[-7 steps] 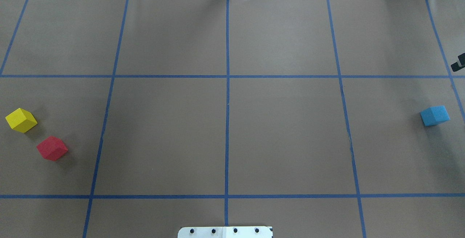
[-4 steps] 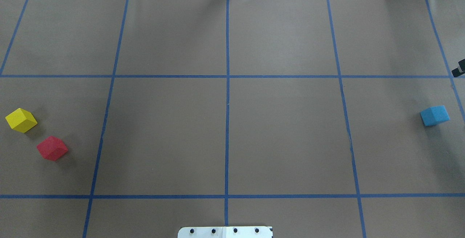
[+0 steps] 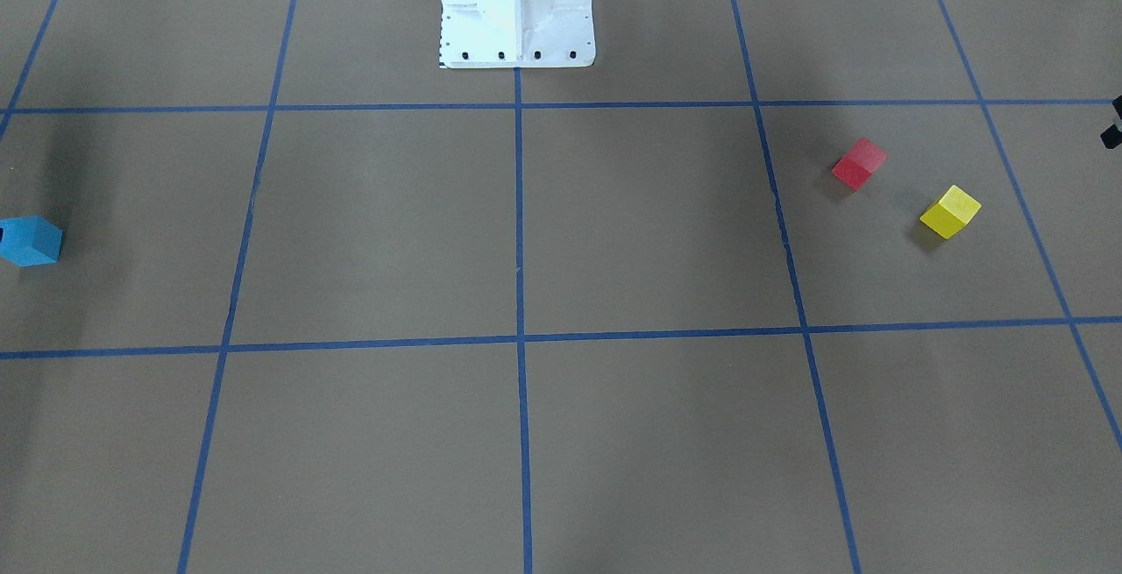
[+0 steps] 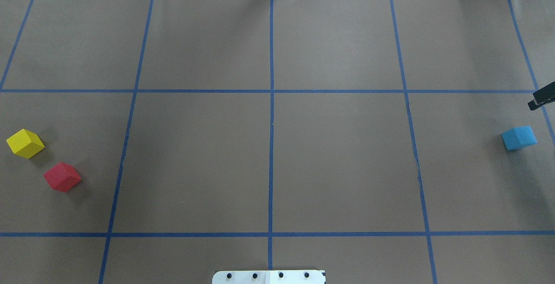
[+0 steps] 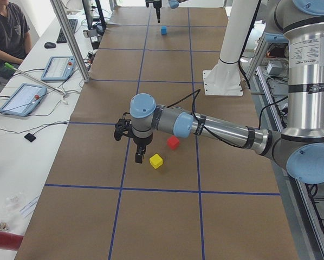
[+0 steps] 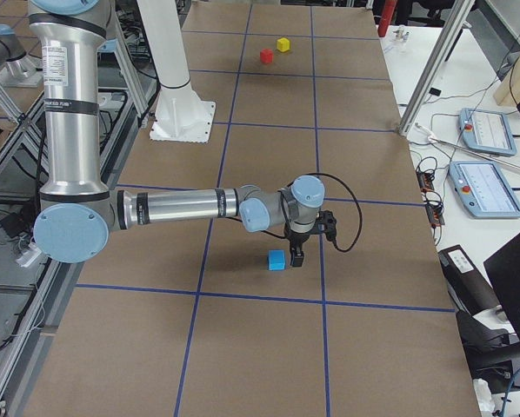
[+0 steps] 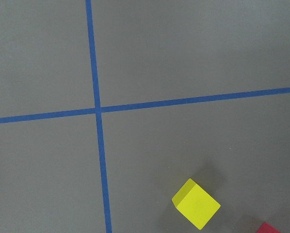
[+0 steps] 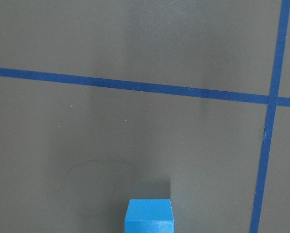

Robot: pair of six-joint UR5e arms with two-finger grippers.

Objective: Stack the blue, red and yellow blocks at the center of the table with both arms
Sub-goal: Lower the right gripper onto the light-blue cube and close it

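Near edge, middle: white mount plate (image 4: 269,277). Brown table (image 4: 338,158) marked off by a blue tape grid (image 4: 271,145).

Red block (image 4: 62,177) sits flat, well out on the left. Yellow block (image 4: 25,143) is just beyond it and further left, close but not touching. Blue block (image 4: 519,138) sits alone by the right edge, about level with yellow. All three are unstacked and well away from centre.

Left gripper (image 5: 138,157) hangs over the table near yellow. Cannot tell whether its fingers are apart or together. Right gripper (image 6: 298,257) hangs near blue, clear of it. Cannot tell there either.
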